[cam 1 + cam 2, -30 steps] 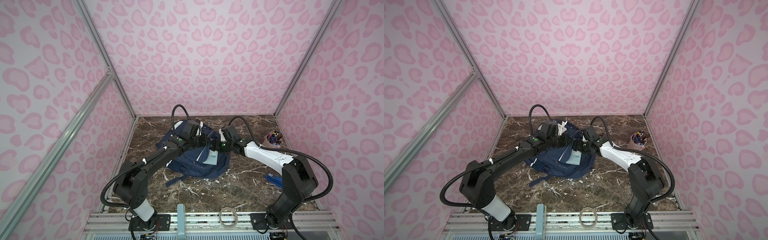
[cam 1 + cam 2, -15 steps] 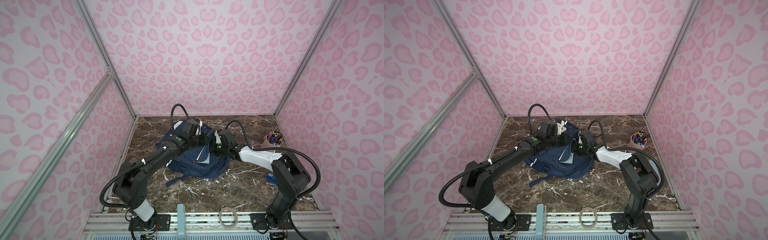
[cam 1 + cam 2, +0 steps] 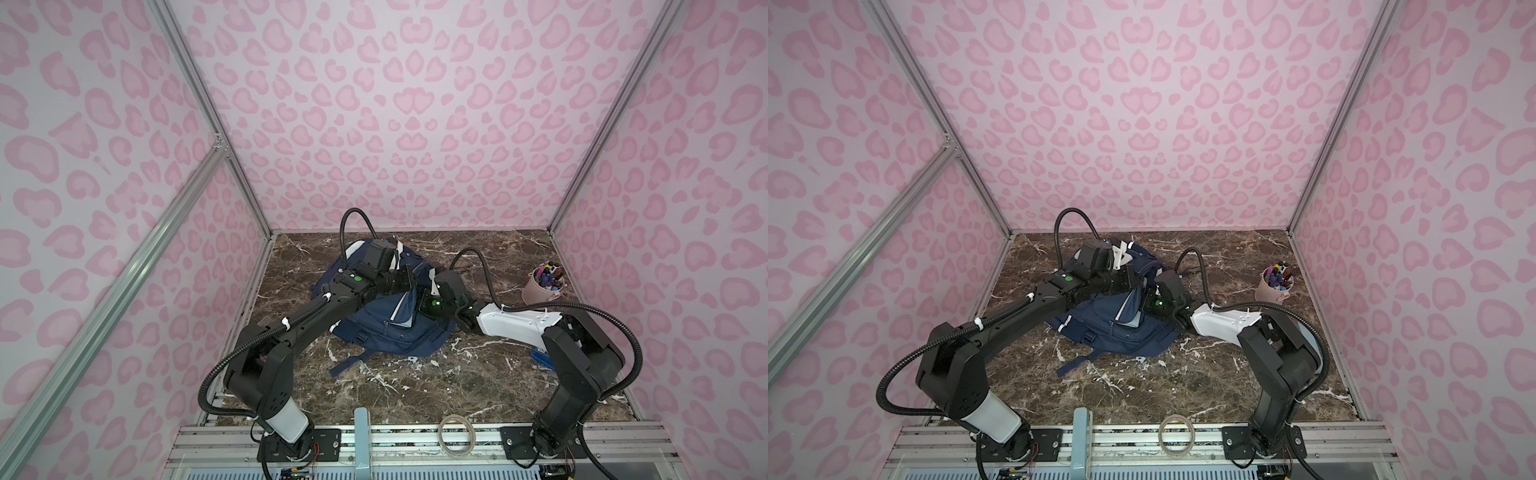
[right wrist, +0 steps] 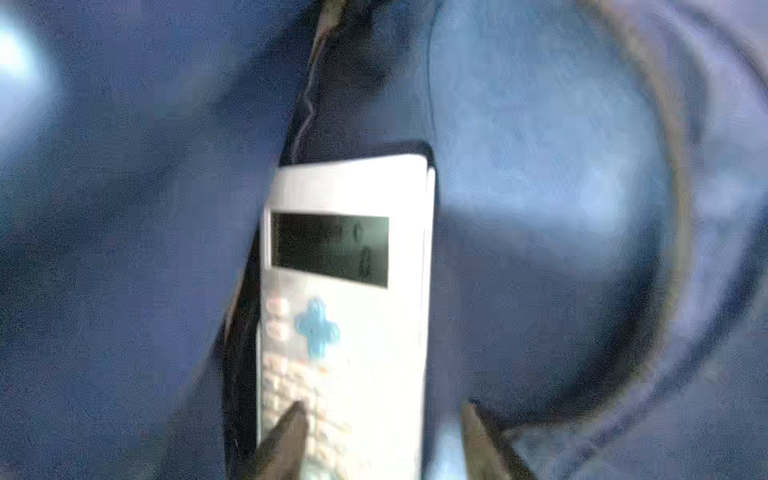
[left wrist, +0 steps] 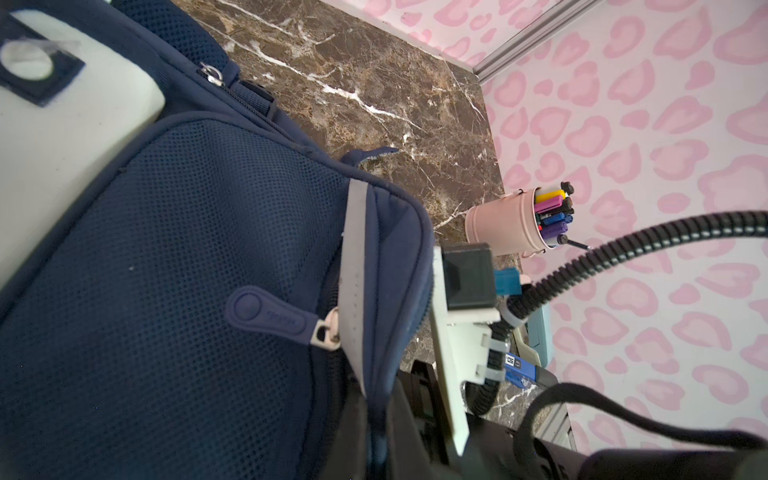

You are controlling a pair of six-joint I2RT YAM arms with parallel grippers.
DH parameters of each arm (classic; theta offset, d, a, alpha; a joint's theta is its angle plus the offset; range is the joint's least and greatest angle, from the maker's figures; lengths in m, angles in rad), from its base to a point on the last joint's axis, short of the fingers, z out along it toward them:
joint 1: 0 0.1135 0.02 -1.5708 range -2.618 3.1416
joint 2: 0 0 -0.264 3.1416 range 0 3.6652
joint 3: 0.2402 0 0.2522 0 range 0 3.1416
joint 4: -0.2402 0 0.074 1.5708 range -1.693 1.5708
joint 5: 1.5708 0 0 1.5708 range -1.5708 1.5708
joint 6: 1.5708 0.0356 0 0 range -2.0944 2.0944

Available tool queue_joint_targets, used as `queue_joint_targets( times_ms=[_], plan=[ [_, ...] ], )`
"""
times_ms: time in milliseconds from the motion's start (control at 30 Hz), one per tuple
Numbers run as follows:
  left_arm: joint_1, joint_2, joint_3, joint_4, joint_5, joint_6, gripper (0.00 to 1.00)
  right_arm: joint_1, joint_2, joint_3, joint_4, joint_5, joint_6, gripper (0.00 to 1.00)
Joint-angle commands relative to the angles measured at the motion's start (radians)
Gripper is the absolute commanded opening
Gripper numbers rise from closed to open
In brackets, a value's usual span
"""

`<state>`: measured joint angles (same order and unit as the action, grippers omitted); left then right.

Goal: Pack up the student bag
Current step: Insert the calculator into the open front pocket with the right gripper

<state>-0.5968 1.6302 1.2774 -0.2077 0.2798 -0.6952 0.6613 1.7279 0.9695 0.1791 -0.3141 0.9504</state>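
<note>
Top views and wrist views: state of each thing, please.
student bag: lying down, front pocket held open.
calculator: partly inside that pocket.
left gripper: shut on the pocket's edge.
right gripper: open, one fingertip on the calculator's keys.
pen cup: upright, full of markers.
tape roll: lying flat.

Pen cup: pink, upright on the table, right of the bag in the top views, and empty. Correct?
No, it is not empty. The pen cup is full of coloured markers, clearest in the left wrist view. The rest holds: pink, upright on the table, right of the bag.
</note>
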Motion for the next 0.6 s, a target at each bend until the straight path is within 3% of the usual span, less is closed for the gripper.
queue_joint_targets(
  times_ms=[0, 133, 300, 367, 467, 567],
  plan=[
    [-0.001, -0.006, 0.0, 0.111, 0.041, -0.013, 0.03, 0.009, 0.007, -0.008, -0.012, -0.007, -0.043, 0.48],
    [-0.001, 0.002, -0.012, 0.101, 0.035, -0.01, 0.03, 0.024, 0.035, 0.012, 0.072, -0.022, -0.03, 0.33],
    [-0.001, -0.006, -0.046, 0.105, 0.002, -0.005, 0.07, 0.025, 0.1, 0.074, 0.122, -0.062, -0.032, 0.31],
    [-0.001, -0.016, -0.052, 0.106, -0.006, 0.0, 0.11, 0.025, 0.079, 0.025, 0.16, -0.053, -0.015, 0.35],
    [-0.001, -0.013, -0.065, 0.111, -0.012, 0.004, 0.26, 0.025, 0.029, -0.025, 0.08, -0.036, -0.05, 0.54],
    [-0.001, 0.007, -0.081, 0.127, -0.008, -0.003, 0.34, 0.023, -0.049, -0.097, 0.033, 0.011, -0.081, 0.56]
  ],
)
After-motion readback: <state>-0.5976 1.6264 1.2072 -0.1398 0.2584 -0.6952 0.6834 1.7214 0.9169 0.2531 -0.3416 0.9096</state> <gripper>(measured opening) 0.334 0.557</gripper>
